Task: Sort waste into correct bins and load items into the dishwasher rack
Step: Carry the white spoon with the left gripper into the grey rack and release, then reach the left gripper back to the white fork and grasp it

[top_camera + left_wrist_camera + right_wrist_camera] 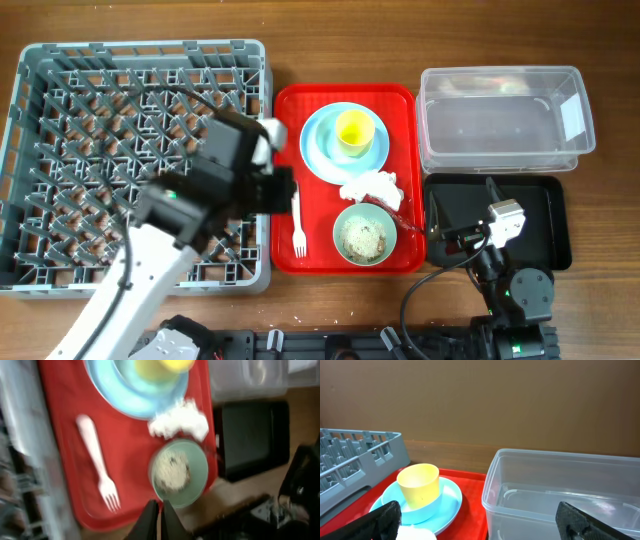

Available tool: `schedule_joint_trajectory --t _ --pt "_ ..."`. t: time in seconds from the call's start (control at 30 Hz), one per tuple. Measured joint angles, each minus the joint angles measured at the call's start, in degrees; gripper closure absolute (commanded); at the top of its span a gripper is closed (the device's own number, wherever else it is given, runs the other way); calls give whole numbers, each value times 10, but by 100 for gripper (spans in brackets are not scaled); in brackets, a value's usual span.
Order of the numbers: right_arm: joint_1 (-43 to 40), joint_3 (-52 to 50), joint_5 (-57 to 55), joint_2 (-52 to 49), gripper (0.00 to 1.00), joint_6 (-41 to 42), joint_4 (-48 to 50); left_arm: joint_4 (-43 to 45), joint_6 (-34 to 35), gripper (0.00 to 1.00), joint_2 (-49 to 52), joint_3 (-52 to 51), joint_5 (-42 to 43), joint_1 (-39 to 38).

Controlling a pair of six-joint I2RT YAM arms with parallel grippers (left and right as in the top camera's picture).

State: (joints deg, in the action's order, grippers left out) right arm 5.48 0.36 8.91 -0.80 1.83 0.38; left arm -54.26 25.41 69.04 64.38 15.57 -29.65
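two claws show. the left gripper is clenched, its fingers pressed together with only a sliver between them, and it grasps nothing. in its blurred wrist view the tips hang over the near rim of the red tray, between the tines of the white fork and the pale green bowl, touching neither. the fork lies flat along the tray's left side, tines toward the robot. beige food scraps sit in the bowl, and the crumpled napkin lies against the bowl's far rim and the edge of the blue plate. the yellow cup stands upright on the plate. a bare strip of red floor runs between fork and bowl.

the right gripper is released, spread wide and holding nothing, above the black tray, whose floor around it is bare. the clear tub sits just beyond it, near the red tray's right rim. the grey rack lies left of the red tray, just beside it, with the left arm crossing its near right corner.
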Motion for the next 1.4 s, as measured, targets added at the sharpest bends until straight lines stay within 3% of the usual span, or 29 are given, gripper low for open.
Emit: schedule_joint_trajectory --t 0.17,0.3,0.37,0.43,0.57,0.87,1.13,1.17,1.2,1.4 --pt "0 0 0 0 0 0 0 47 146 96 45 -70 -153 -152" --pt "0 0 0 0 0 0 0 76 194 95 116 -75 -238 -203" --pt "0 0 0 0 0 0 0 85 203 92 158 -75 -259 -208" --pt "0 0 0 0 0 0 0 87 217 81 203 -75 -270 -208" --pt "0 0 0 0 0 0 0 109 236 76 258 -76 -278 -208" --pt "0 0 0 0 0 0 0 112 278 73 271 -76 -352 -204" --pt "0 0 0 0 0 0 0 113 294 69 325 -76 -355 -195" --pt "0 0 0 0 0 0 0 113 294 70 330 -77 -355 -190" --pt "0 0 0 0 0 0 0 113 294 78 332 -76 -355 -184" --pt "0 0 0 0 0 0 0 124 298 89 332 -77 -352 -175"
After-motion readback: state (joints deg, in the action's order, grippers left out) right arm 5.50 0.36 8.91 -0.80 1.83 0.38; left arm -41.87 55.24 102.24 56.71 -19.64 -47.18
